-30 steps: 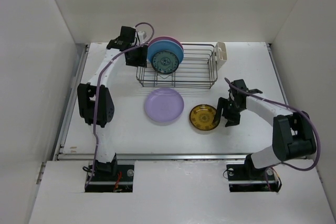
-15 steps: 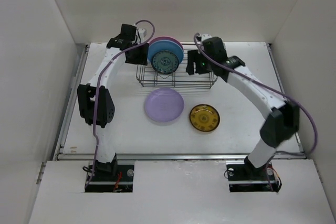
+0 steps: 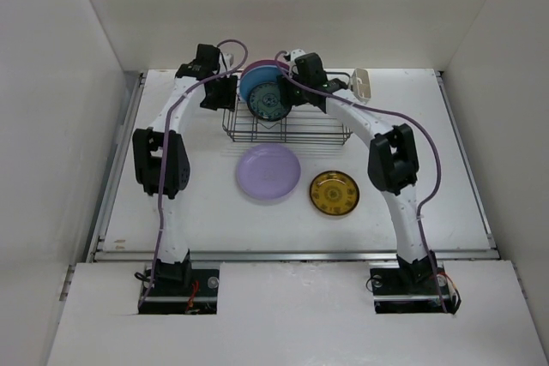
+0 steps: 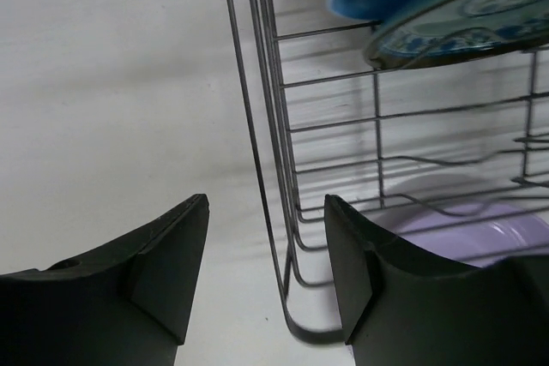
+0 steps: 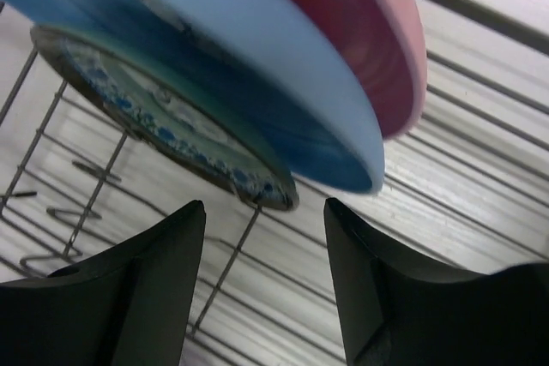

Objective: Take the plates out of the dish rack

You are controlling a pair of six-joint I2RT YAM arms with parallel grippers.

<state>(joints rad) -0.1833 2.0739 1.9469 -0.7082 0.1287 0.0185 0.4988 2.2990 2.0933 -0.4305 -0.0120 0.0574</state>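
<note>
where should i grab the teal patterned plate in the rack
Probably pinch the rim nearest the right hand, coming in from the right end of the rack: the teal plate stands on edge close before the blue plate, leaving its rim exposed.

The left arm [image 3: 171, 109] and right arm [image 3: 356, 117] are white links with black joint housings, trailing purple cables [image 3: 230, 42], tipped with matte black wedge fingers [image 4: 167, 267].
</note>
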